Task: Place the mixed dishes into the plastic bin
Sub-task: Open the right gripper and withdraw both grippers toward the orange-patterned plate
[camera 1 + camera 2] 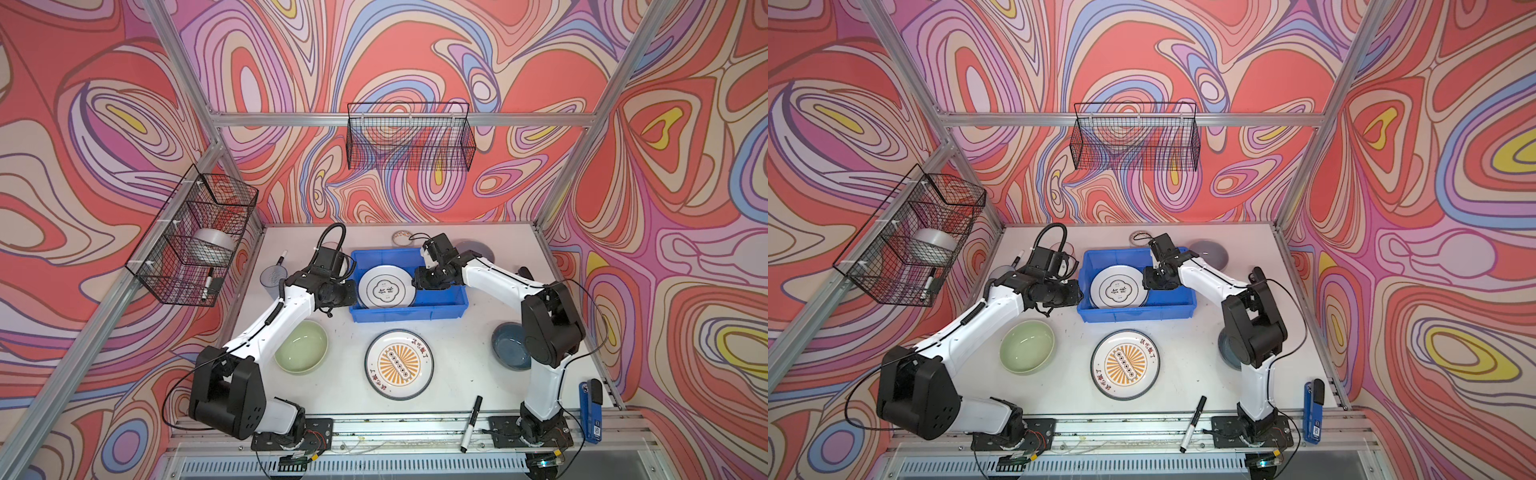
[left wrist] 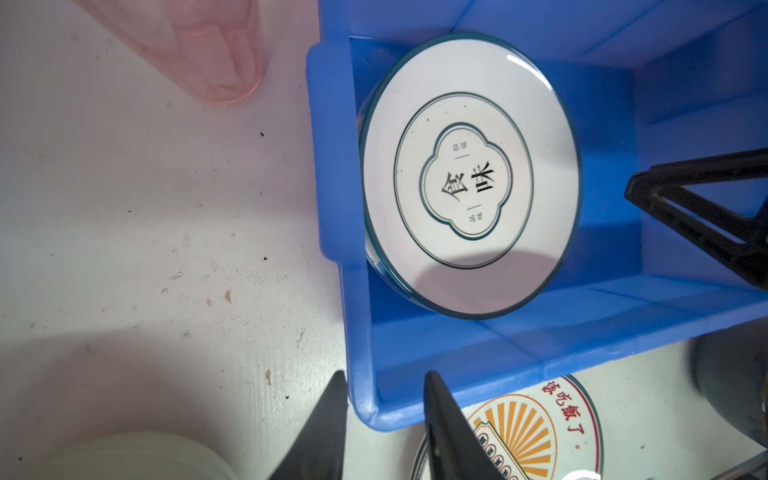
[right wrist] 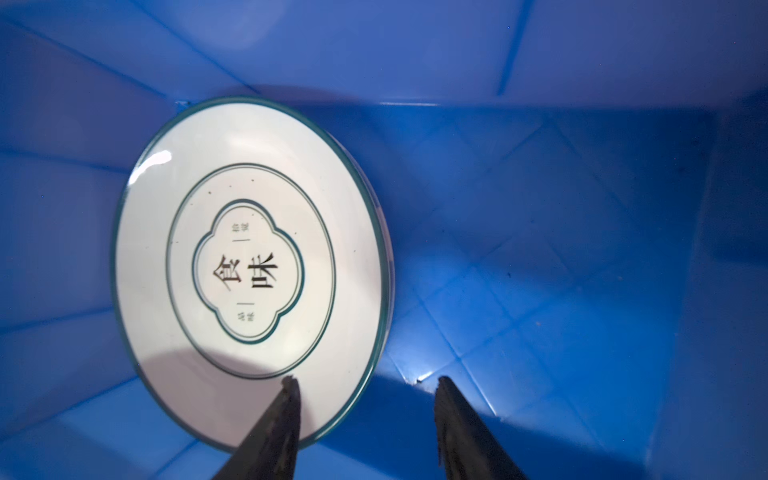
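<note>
The plastic bin (image 1: 409, 311) sits at the far middle of the white table (image 1: 453, 374). In its left half lies a white plate with a green rim and a quatrefoil emblem (image 1: 386, 287). Whether that plate rests flat on the floor of the bin cannot be told.

The left gripper (image 1: 354, 292) is at the bin's left wall. In the left wrist view its fingers (image 2: 328, 419) are spread, with the bin's near left corner showing in the gap and nothing pinched. The right gripper (image 1: 415, 283) reaches into the bin from the right, at the plate's right edge. In the right wrist view its fingers (image 3: 278, 419) are also spread and grip nothing, and one finger overlaps the plate's rim.

Outside the bin:
- A pale green bowl (image 1: 301, 347) is at the near left.
- A white plate with an orange sunburst and a dark lettered rim (image 1: 399, 365) is just near of the bin.
- A dark blue bowl (image 1: 508, 345) at the near right is partly hidden by the right arm.
- A lavender bowl (image 1: 478, 249) is at the far right.
- A bluish tumbler (image 1: 272, 276) stands to the left.
- A pink tumbler (image 2: 199, 54) stands by the bin's far left corner.
</note>
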You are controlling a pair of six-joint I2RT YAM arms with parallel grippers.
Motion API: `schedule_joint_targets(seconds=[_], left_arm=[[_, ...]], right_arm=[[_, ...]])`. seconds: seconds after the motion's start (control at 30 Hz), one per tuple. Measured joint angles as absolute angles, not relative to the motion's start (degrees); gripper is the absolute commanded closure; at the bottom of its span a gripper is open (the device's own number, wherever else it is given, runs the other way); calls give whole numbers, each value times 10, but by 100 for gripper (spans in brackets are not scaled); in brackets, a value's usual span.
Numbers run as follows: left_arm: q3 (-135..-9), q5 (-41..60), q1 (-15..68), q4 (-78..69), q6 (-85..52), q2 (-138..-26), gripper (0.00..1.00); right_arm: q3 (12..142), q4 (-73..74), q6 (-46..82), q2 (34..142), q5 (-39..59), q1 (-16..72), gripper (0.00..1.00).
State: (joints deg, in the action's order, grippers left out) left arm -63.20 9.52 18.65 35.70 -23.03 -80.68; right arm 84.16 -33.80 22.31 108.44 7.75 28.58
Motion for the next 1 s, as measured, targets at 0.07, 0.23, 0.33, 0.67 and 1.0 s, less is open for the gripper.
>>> schedule_joint_targets(seconds=[0.07,0.23,0.33,0.67,1.0], left_arm=[[-632,102,187,366,-225,-795,53],[-615,130,187,376,-216,-750,47],[-588,147,187,380,-214,-711,46],[-481,198,197,382,-253,-605,51],[-385,177,320,359,-322,-562,59]], right_arm=[[830,-340,221,1054,77,286,48],[792,-342,220,975,81,286,48],[763,-342,220,928,94,286,48],[623,-332,232,771,164,287,48],[476,-317,237,679,214,300,51]])
